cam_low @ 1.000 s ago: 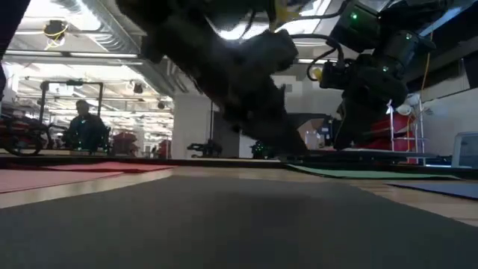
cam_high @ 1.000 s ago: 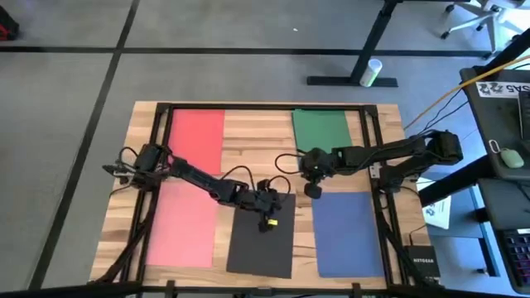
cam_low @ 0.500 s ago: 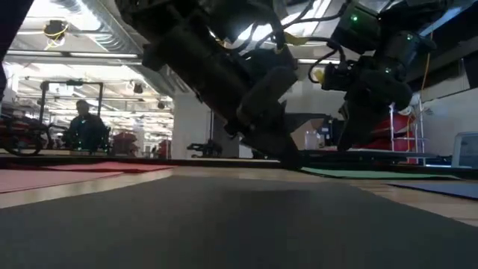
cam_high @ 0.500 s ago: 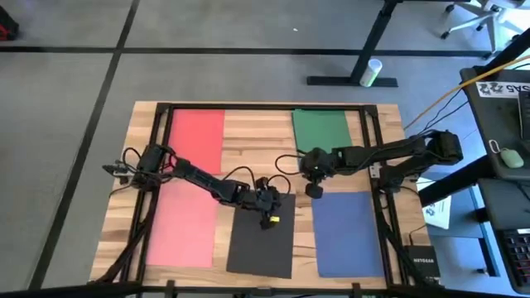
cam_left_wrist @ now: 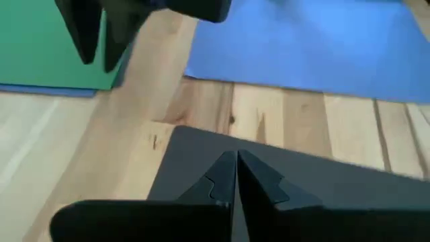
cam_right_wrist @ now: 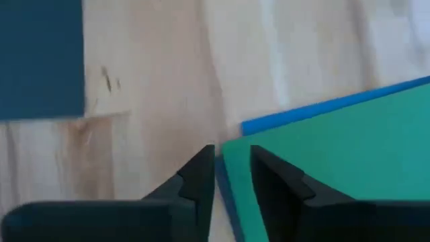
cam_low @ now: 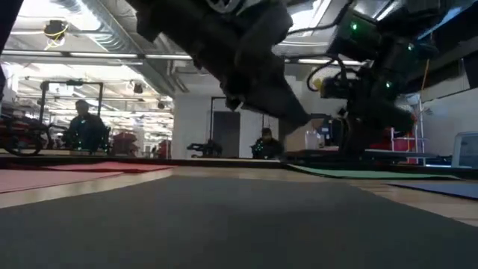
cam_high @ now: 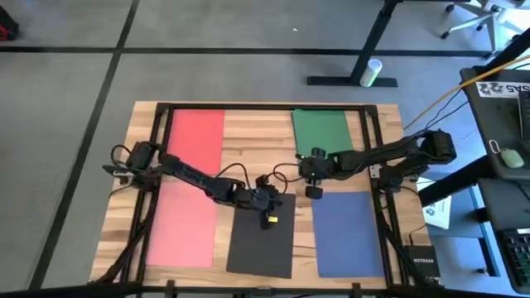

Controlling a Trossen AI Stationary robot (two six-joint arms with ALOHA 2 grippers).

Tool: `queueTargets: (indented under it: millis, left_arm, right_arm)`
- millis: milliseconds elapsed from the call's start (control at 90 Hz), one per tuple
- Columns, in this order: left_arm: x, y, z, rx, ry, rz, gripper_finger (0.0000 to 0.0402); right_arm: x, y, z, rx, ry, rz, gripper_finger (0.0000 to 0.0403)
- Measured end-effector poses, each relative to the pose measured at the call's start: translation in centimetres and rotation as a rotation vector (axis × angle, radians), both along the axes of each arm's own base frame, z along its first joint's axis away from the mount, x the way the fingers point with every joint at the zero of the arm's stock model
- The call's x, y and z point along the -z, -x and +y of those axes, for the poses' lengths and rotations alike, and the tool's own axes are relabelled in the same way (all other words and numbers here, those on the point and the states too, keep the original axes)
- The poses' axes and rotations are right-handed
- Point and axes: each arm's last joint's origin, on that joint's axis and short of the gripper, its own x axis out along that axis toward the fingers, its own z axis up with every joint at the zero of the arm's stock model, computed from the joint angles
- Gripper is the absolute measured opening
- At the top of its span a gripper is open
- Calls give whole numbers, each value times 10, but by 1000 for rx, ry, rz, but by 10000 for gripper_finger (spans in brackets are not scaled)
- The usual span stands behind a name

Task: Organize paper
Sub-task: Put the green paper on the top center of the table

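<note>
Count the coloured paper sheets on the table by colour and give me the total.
red sheet: 1
pink sheet: 1
green sheet: 1
dark grey sheet: 1
blue sheet: 1
second blue sheet, only its edge showing under the green one: 1
Total: 6

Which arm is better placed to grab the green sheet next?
Right, likely. The right gripper sits at the green sheet's corner, fingers slightly apart astride its edge. The left gripper is shut at the dark grey sheet's edge, farther away.
</note>
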Motion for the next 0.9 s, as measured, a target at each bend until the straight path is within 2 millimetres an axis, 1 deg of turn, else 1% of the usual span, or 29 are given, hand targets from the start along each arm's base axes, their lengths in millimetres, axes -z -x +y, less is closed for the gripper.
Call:
queueTargets:
  millis: [100,211,300,433,589,900]
  left_arm:
    - [2,2,1,-9,-2,29,0]
    - [3,2,1,-13,-5,33,0]
    - [3,2,2,-14,-6,36,0]
    - [4,3,2,-14,-8,46,0]
    - [4,3,2,-14,-9,48,0]
    - [4,3,2,-16,-6,49,0]
  right_arm:
    - [13,-4,3,4,52,36,127]
    - [20,-8,5,17,115,32,147]
    - [23,-10,4,52,137,24,153]
    - [21,-11,3,92,164,5,152]
    - [22,-10,1,122,180,0,131]
    - [22,-10,3,113,140,5,47]
